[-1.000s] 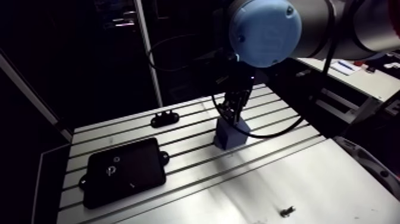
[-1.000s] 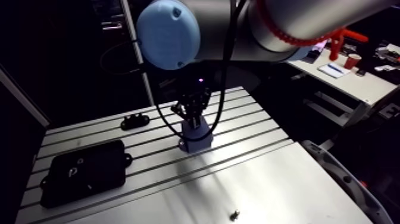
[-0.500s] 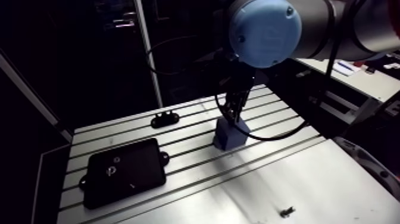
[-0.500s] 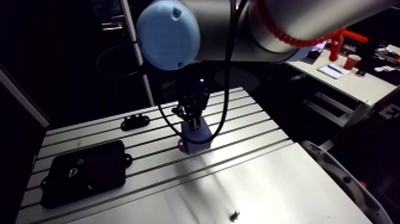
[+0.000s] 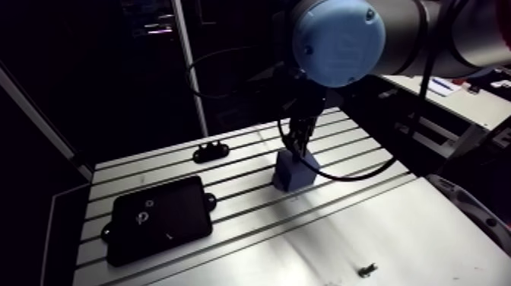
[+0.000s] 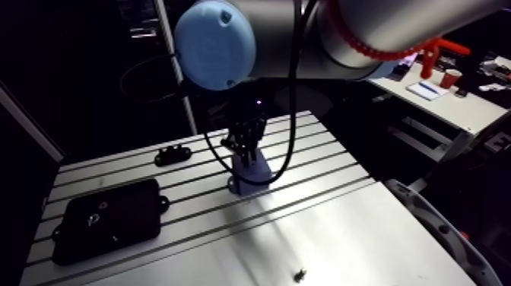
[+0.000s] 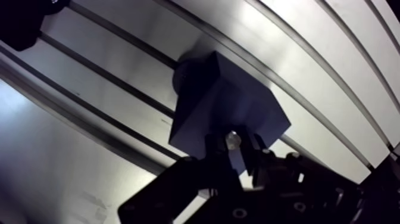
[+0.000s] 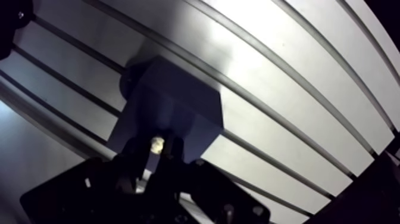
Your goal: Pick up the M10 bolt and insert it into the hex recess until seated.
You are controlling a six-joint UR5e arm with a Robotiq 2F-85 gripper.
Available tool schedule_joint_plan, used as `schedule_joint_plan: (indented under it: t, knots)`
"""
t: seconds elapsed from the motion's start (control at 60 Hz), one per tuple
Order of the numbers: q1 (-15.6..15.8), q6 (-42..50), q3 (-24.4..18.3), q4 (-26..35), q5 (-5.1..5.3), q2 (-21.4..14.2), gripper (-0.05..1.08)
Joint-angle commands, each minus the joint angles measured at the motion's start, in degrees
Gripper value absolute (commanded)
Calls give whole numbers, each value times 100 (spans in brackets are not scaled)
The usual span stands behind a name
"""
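You have the slotted table (image 5: 395, 220) running from 10 o'clock to 4 o'clock across the arm view. Its grooved half is at the far side, and a smooth sheet fills the near half towards 5 o'clock. That smooth sheet is your widest open room. The far edge lies close behind the work at 12 o'clock, and the left edge drops off at 9 o'clock just past the black plate (image 5: 160, 219).

That plate lies flat on the grooves at 8 o'clock from the blue block (image 5: 295, 173), well apart from it. You can see white marks on its top, but they are too small to read.

The blue block stands upright near the middle of the grooved half, with bare grooves on its 3 o'clock side out to the table's right edge.

The gripper (image 7: 234, 150) hangs directly over the block. Your wrist view shows its two fingers drawn nearly together, pinching the M10 bolt (image 8: 156, 143), whose bright end shows between them just above the block's top face. You cannot tell from here whether the bolt touches the block.

A small black bracket (image 5: 211, 150) sits at 10 o'clock from the block, near the far edge.

A loose screw (image 5: 368, 268) lies alone on the smooth sheet at 5 o'clock.
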Motion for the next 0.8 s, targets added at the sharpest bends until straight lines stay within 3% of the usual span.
schedule_joint_plan:
  t: [0.017,0.083,0.117,0.15,0.183,0.217,0.567,0.8]
  knots:
    - [0,-42,-21,0,-1,-3,73]
    - [1,-42,-13,-9,-10,-3,66]
    - [1,-35,-13,0,-17,-3,44]
    - [1,-35,-13,0,-17,-3,44]
    - [0,-33,-13,-16,-51,4,30]
    - [1,-26,-5,-25,-76,5,24]
    - [-16,119,-73,-28,-64,-88,3]
    - [1,713,-203,130,-28,-204,2]
